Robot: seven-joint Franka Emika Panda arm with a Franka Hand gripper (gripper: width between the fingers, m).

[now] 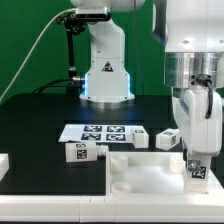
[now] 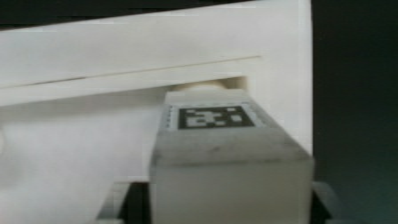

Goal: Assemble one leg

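While the gripper (image 1: 196, 166) hangs low near the front edge of the black worktop (image 1: 40, 115), toward the exterior view's right, its fingers are clamped on a leg (image 1: 198, 172), a small white block with a black-and-white tag facing the camera. In the wrist view that same leg (image 2: 224, 150) stands lengthwise between the fingers, tag on its upper face, its far end close against the wide white tray-shaped piece (image 2: 125, 90); whether the two touch cannot be told. That tray-shaped piece (image 1: 140, 172) lies along the front edge, its raised rims showing, just beside the held leg. Slightly farther back, a second leg (image 1: 82, 152) lies to the tray's left in the exterior view, and two more (image 1: 138, 139) and (image 1: 168, 138) sit behind the tray. Beyond them the marker board (image 1: 95, 131) lies flat toward the middle of the worktop. Farthest back stands the arm's white base (image 1: 106, 72), near the rear edge
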